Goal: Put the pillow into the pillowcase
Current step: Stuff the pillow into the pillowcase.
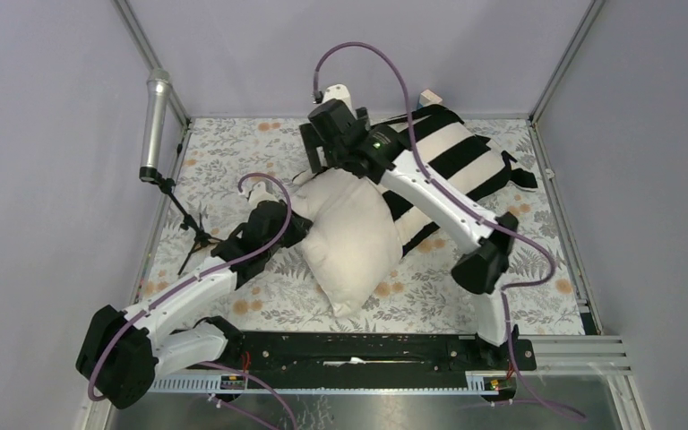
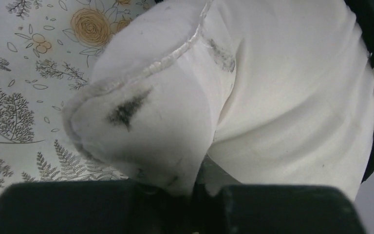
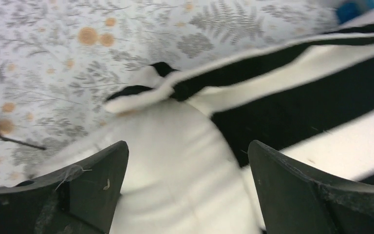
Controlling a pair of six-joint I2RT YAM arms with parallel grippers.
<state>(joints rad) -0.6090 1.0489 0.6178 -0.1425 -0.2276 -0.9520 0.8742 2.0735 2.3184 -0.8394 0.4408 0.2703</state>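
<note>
Left gripper (image 2: 192,190), bottom centre, pinches the pillow (image 2: 282,97) corner; right gripper (image 3: 187,151) hangs spread over the pillowcase (image 3: 321,102) hem. Insertion looks partway; next, grasp that hem.

Plump cream pillow (image 1: 351,235) lies partly inside the black-and-white striped pillowcase (image 1: 466,157).

Pillow (image 1: 351,237) partly inside pillowcase (image 1: 466,152), mid-table.
The pillow lies on the table covering (image 1: 233,161) at centre, its far right end in the mouth of the pillowcase, which stretches away behind and to the right. The left gripper (image 1: 296,224) sits at the pillow's left corner, and the right gripper (image 1: 315,157) hangs over its far edge. A tripod (image 1: 195,237) stands left of the pillow.
</note>
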